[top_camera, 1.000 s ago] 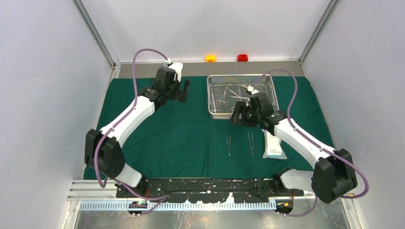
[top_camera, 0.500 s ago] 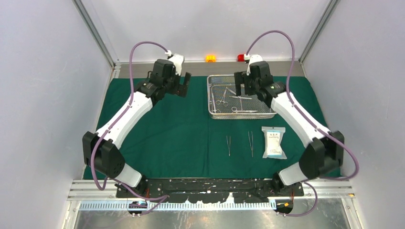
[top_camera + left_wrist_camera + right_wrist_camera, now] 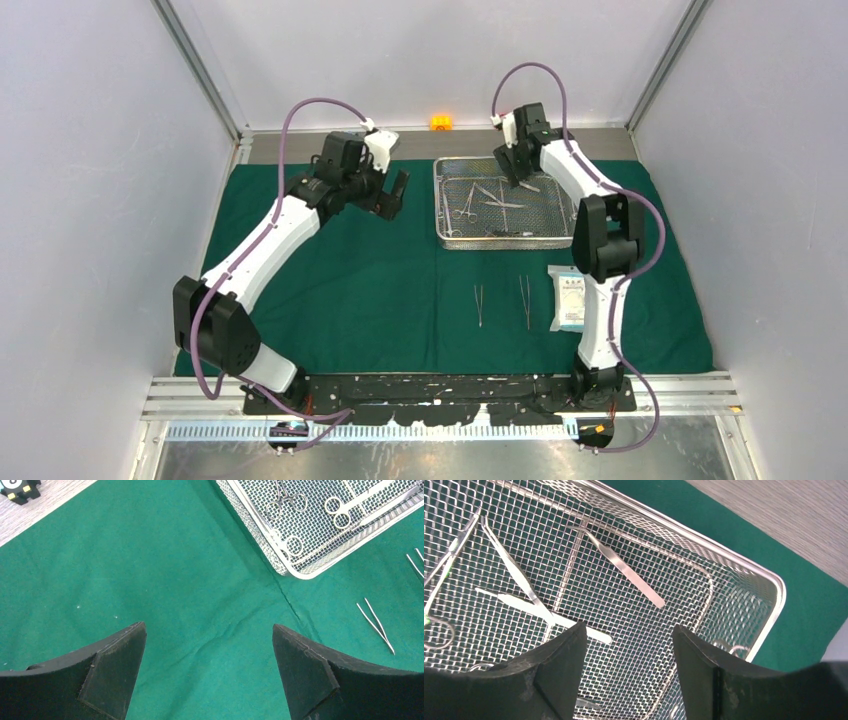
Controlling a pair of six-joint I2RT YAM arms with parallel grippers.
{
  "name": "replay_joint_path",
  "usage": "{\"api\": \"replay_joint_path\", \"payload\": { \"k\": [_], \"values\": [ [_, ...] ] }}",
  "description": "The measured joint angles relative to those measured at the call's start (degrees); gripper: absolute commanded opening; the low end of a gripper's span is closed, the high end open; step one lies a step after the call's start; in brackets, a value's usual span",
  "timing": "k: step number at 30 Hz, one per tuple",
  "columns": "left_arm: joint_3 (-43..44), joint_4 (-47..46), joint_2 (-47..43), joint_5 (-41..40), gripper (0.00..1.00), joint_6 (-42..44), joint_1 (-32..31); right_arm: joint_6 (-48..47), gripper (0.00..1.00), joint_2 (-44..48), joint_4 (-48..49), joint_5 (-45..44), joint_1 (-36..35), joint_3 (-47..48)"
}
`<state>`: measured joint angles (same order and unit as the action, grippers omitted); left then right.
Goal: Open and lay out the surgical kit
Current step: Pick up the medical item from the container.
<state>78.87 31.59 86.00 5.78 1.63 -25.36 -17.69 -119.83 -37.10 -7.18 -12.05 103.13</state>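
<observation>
The dark green cloth wrap (image 3: 350, 280) lies spread flat. On its far right part stands the wire-mesh tray (image 3: 440, 205) with several steel instruments inside. Two tweezers (image 3: 479, 305) (image 3: 525, 302) and the white-blue packet (image 3: 573, 298) lie on the cloth in front of the tray. My right gripper (image 3: 514, 172) hangs open over the tray's far half. In the right wrist view, bent tweezers (image 3: 624, 569) and crossed instruments (image 3: 519, 580) lie just beyond the right gripper (image 3: 630, 630). Left of the tray, my left gripper (image 3: 395, 190) (image 3: 210, 630) stands open and empty above bare cloth (image 3: 150, 570).
An orange block (image 3: 440, 122) sits on the grey strip behind the cloth. A black block (image 3: 20, 487) shows at the top left of the left wrist view. Walls and frame posts close in the back and both sides. The tray's rim (image 3: 280, 562) is near the left gripper.
The right arm swung from the tray's near edge back, and now reaches over its far half. The left gripper shifted slightly right. Both stayed open.
</observation>
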Motion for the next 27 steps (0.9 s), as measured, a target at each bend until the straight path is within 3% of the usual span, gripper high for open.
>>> {"api": "replay_joint_path", "payload": {
  "k": [5, 27],
  "values": [
    [0.0, 0.1, 0.0, 1.9, 0.99, 0.9, 0.0, -5.6, 0.58, -6.3, -3.3, 0.4, -0.2, 5.4],
    [1.2, 0.0, 5.8, 3.5, 0.99, 1.9, 0.0, -18.5, 0.47, -19.5, -12.5, 4.6, 0.5, 22.2]
  ]
}}
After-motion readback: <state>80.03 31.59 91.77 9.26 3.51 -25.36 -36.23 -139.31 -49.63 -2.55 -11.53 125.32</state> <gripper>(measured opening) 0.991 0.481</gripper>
